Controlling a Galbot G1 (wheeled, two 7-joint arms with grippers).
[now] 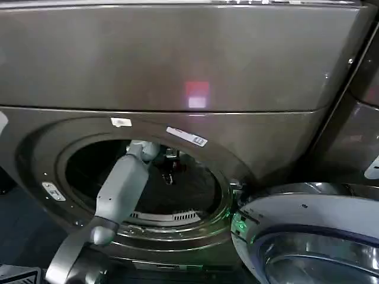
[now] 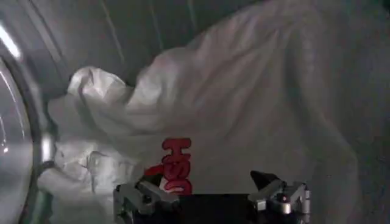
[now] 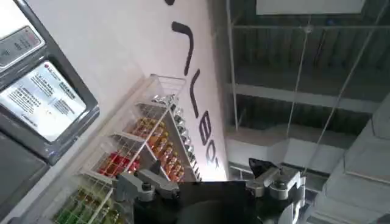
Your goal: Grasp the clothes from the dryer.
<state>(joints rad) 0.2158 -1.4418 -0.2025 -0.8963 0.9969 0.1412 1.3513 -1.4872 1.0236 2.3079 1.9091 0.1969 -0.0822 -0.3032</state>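
The dryer [image 1: 177,59] is a big bronze-brown front-loader, and its round porthole [image 1: 195,195] stands open. My left arm [image 1: 121,189] reaches through the porthole into the dark drum. Inside, the clothes [image 2: 244,91] form a heap of white and light-grey fabric with a red print [image 2: 177,164]. My left gripper [image 2: 203,175] is open just in front of the heap, its two fingers spread wide, the red print beside one fingertip [image 2: 152,182]. Nothing is held between them. My right gripper [image 3: 204,162] is open and empty, raised away from the drum and facing a wall and ceiling.
A round glass door with a silver rim [image 1: 308,236] hangs open at the lower right, close to the porthole. A neighbouring machine [image 1: 361,118] stands on the right. The right wrist view shows a control panel [image 3: 36,91] and a wire shelf of bottles [image 3: 146,152].
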